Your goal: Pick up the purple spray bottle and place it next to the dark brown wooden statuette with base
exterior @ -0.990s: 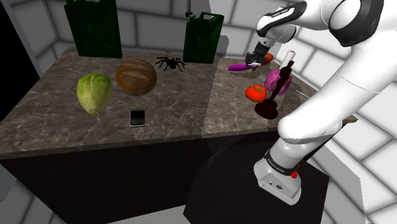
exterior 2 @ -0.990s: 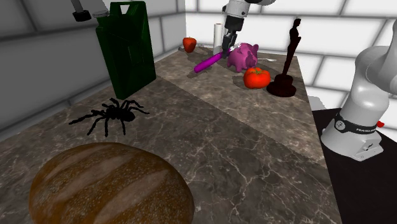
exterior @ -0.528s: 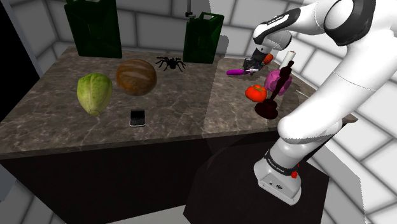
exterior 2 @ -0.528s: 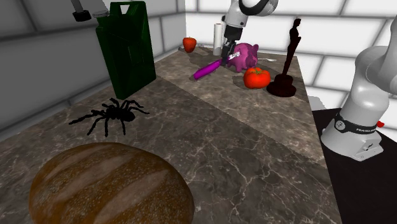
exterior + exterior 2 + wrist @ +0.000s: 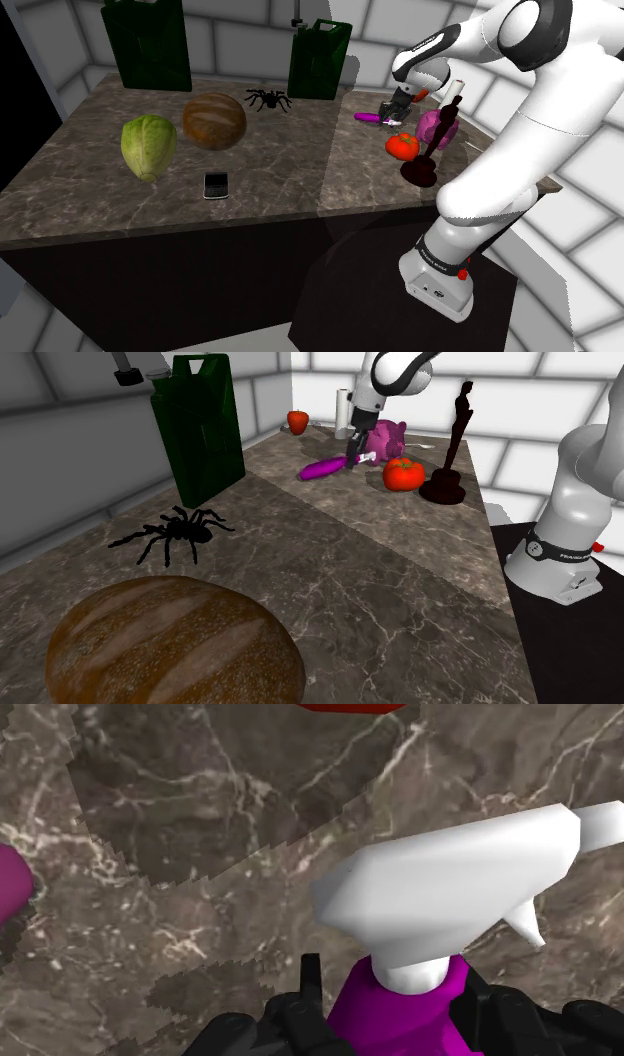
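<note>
Purple spray bottle [image 5: 322, 468]: glossy magenta-purple body, white trigger head [image 5: 450, 889]. Lies almost horizontal at upper centre of second exterior view, low at marble counter [image 5: 400, 582]; contact unclear. Black gripper [image 5: 354, 455] clamped on bottle's neck end. Red tomato [image 5: 403, 473] just right of it. Dark statuette [image 5: 455, 437] on round base further right, apart from bottle.

Two places carry writing. A dark band [image 5: 561, 555] goes around the foot of the white arm, just above its stand, and it carries one short line of small white letters. In the second exterior view the line looks like a maker's name, but the letters cannot be read with certainty. In the shoulder view the same line is only a pale streak.
</note>
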Available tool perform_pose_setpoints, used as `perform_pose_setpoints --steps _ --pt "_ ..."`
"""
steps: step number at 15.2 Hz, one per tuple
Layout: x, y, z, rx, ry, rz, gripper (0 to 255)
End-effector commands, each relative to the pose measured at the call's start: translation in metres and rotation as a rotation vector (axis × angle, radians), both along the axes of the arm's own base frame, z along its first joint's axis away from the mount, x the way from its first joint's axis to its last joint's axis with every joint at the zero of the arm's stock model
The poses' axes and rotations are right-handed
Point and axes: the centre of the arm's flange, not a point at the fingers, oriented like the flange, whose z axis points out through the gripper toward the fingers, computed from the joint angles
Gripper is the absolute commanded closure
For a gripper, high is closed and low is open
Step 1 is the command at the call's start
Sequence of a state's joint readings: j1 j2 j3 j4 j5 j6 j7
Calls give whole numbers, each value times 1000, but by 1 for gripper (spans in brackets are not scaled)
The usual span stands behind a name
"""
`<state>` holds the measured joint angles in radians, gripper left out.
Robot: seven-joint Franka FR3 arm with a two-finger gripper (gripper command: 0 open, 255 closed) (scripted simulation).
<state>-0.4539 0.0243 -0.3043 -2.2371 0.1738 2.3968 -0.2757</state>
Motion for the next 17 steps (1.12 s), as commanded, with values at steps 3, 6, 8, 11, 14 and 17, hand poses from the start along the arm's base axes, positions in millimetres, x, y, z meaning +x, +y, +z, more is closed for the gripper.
perform_pose_setpoints --steps 3,6,8,11,14,17 --pt "0 1 -22 0 0 0 255" --pt "0 1 -36 0 0 0 255" --pt "0 1 -36 0 0 0 255" --pt "0 1 -36 0 0 0 255" --pt "0 1 -36 0 0 0 0" --pt "0 1 -36 0 0 0 0"
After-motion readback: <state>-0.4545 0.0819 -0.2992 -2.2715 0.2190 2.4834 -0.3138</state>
